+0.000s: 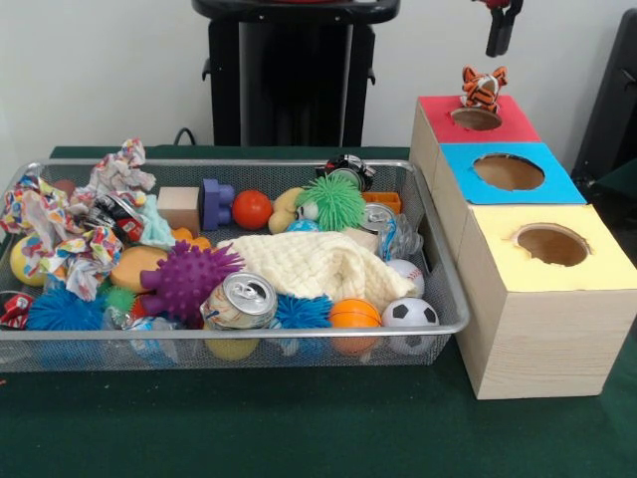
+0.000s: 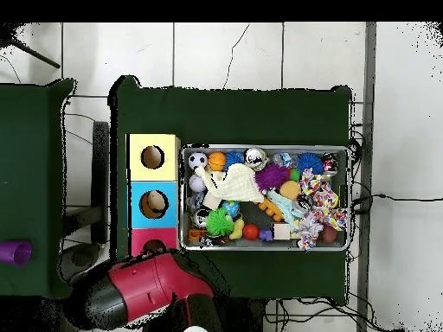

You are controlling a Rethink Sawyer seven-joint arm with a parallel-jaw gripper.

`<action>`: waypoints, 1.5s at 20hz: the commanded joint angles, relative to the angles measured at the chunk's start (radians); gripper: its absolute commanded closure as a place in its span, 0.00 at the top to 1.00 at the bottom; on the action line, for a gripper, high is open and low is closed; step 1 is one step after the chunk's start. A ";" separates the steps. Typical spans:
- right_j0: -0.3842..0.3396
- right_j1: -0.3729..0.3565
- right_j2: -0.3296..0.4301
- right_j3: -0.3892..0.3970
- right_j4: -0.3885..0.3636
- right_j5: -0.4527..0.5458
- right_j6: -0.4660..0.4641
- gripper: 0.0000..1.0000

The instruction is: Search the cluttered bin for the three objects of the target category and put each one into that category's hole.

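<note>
A small orange and black striped tiger toy (image 1: 484, 88) sits at the far rim of the hole in the red box top (image 1: 438, 110). My gripper (image 1: 505, 40) hangs a little above it, apart from it, closed and holding nothing. The blue box (image 1: 557, 184) and the yellow box (image 1: 597, 264) stand in a row with the red one, right of the wire bin (image 1: 259, 163). In the overhead view the red and black arm (image 2: 147, 290) covers the gripper and part of the red box (image 2: 138, 235). A brownish thing shows inside the blue box's hole (image 2: 153, 203).
The bin is crowded: soccer ball (image 1: 409, 314), baseball (image 1: 406, 272), orange ball (image 1: 354, 315), drink can (image 1: 240, 301), purple spiky ball (image 1: 186, 279), green spiky ball (image 1: 330, 202), cream cloth (image 1: 314, 264), red ball (image 1: 252, 209), blocks, patterned crumpled cloth (image 1: 60, 234). A purple object (image 2: 13, 253) lies on the side table.
</note>
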 commanded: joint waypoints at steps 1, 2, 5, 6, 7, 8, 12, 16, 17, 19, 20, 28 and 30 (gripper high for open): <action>-0.045 0.036 0.001 0.048 -0.037 -0.031 0.069 0.00; -0.052 0.031 0.005 0.054 -0.027 -0.024 0.067 0.00; -0.049 0.019 0.003 0.056 -0.027 -0.020 0.076 1.00; -0.047 0.017 0.002 0.055 -0.027 -0.019 0.078 1.00; -0.049 0.018 0.004 0.051 -0.026 -0.015 0.076 1.00; -0.053 0.019 0.008 0.054 -0.024 -0.016 0.072 1.00; -0.063 0.025 0.022 0.055 -0.014 -0.029 0.068 1.00; -0.048 0.020 0.009 0.039 -0.017 0.007 0.083 1.00; -0.046 0.015 0.005 0.038 -0.015 0.014 0.089 1.00; -0.045 0.015 0.005 0.037 -0.012 0.020 0.090 1.00; -0.046 0.023 0.005 0.040 -0.015 0.009 0.091 1.00; -0.050 0.121 0.008 0.035 -0.030 -0.070 0.106 1.00; -0.046 0.142 0.006 0.031 -0.035 -0.091 0.113 1.00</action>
